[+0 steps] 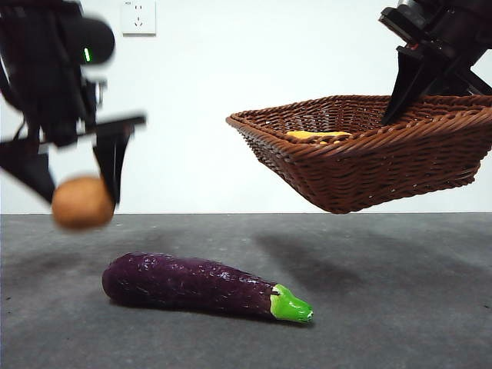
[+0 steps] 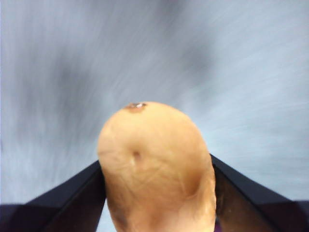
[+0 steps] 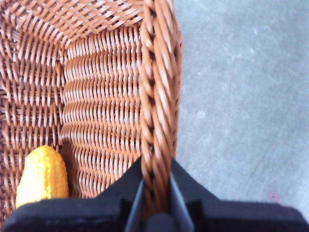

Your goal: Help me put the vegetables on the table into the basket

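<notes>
A purple eggplant (image 1: 192, 285) with a green cap lies on the grey table (image 1: 384, 307) at front centre. At the left, my left gripper (image 1: 81, 192) is shut on the round brown potato (image 1: 82, 202) (image 2: 157, 169), held in the air above the table. On the right, the brown wicker basket (image 1: 369, 154) hangs tilted above the table, with my right gripper (image 3: 155, 186) shut on its braided rim (image 3: 157, 96). A yellow-orange piece (image 3: 42, 176) (image 1: 317, 135) lies inside the basket.
A white wall with a socket (image 1: 138, 17) stands behind the table. Bare table surface shows beside the basket in the right wrist view (image 3: 241, 96).
</notes>
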Available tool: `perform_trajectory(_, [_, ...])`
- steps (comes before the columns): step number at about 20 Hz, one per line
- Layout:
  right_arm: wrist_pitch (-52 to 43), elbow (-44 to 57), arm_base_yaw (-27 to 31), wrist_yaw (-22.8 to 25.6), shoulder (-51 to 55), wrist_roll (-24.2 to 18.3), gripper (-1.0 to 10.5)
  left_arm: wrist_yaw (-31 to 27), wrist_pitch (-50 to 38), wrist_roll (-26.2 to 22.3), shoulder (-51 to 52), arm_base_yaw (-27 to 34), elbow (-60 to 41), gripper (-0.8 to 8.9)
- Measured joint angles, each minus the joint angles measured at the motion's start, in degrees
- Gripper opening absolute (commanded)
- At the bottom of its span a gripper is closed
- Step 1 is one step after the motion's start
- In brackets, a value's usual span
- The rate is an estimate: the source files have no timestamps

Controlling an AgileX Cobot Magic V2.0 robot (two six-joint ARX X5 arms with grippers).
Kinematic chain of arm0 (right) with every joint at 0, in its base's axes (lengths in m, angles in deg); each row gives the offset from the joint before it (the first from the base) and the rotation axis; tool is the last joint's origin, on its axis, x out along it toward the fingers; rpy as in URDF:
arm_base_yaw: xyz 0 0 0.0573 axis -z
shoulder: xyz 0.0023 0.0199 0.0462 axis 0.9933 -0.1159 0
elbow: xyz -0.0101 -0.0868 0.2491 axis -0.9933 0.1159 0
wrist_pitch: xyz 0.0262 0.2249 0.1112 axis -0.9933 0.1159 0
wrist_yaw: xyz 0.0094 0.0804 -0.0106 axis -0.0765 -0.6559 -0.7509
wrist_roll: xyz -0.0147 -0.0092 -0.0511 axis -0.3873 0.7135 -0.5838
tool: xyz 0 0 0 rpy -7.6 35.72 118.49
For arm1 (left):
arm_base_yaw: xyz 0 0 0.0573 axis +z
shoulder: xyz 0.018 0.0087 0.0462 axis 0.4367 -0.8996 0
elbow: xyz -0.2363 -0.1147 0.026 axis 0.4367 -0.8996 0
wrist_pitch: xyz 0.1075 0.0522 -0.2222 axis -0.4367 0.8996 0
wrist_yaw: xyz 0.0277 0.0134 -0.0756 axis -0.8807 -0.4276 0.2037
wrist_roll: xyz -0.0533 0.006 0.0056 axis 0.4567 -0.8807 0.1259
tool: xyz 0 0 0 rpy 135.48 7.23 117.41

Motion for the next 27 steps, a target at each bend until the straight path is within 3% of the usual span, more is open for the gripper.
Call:
perform_trajectory(5, [-1.46,0.00,-1.22,3.43,0.00,4.76,-0.1,10.51,-4.00,-7.45,19.21,-0.59,0.00,-0.08])
perform_trajectory(8, [-2.78,0.00,-5.79,6.40,-0.02,7.93,-0.1,15.98,-9.38,-7.17,24.96,-7.91,0.07,-0.08])
perform_trajectory(11, [-4.68,0.00,-11.17,8.52,-0.37,10.62,-0.1,11.04,-12.35,-6.73,22.88,-19.87,0.09,-0.08])
perform_trajectory(13, [-5.05,0.00,-13.05,8.50,-0.44,12.02,-0.1,10.45,-15.52,-6.08,19.89,-24.70,0.09,-0.08])
perform_trajectory(20, [-4.46,0.00,-13.64,8.79,-0.44,13.29,-0.1,9.90,-20.17,-4.00,4.94,-26.97,0.07,-0.08])
perform_trajectory(24, [-4.48,0.00,-14.73,8.96,-0.44,13.20,-0.1,10.43,-22.38,-1.55,1.60,-26.97,0.07,0.08])
perform_trajectory(25, [-4.48,0.00,-14.75,8.98,-0.44,13.05,-0.1,10.43,-21.31,-1.49,1.55,-26.97,0.09,1.22])
perform_trajectory(27, [-4.44,0.07,-14.80,8.98,-0.46,13.03,-0.1,10.45,-19.26,-1.14,1.55,-26.97,0.09,4.71])
